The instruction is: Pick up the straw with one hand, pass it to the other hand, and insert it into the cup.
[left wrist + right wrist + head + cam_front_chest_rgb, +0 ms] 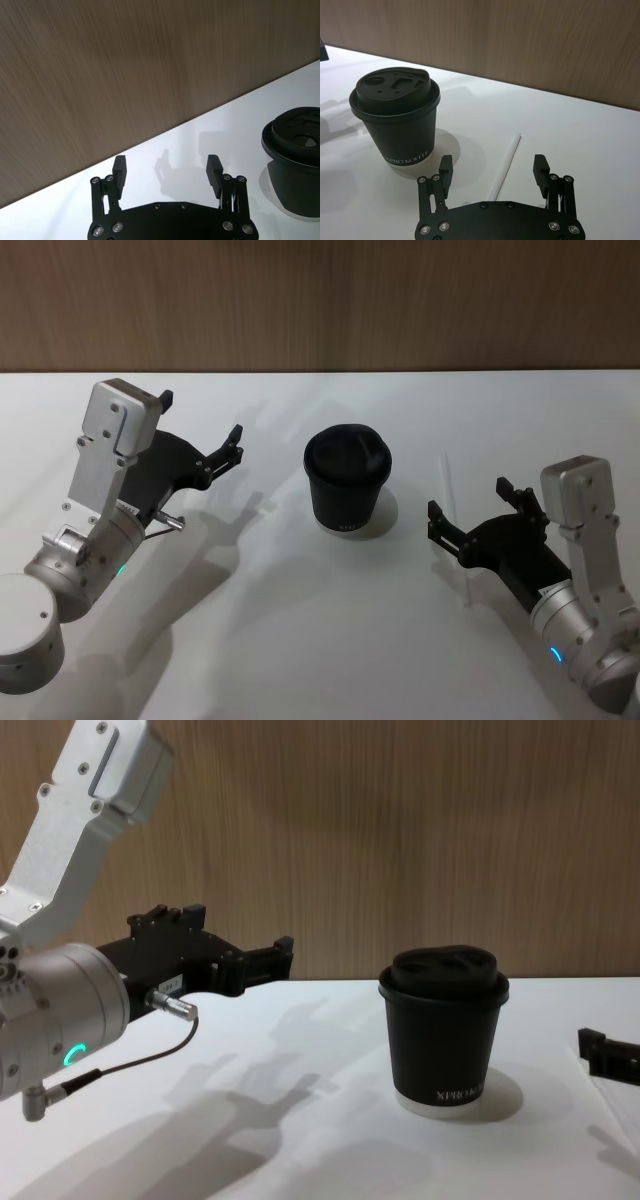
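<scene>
r gripper (468,497) spread over straw (507,160), cup (347,480) upright — l gripper (200,420) spread

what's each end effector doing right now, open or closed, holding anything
Left end effector: open, holding nothing.
Right end effector: open, holding nothing; the thin straight white straw lies ungripped beneath it.
</scene>
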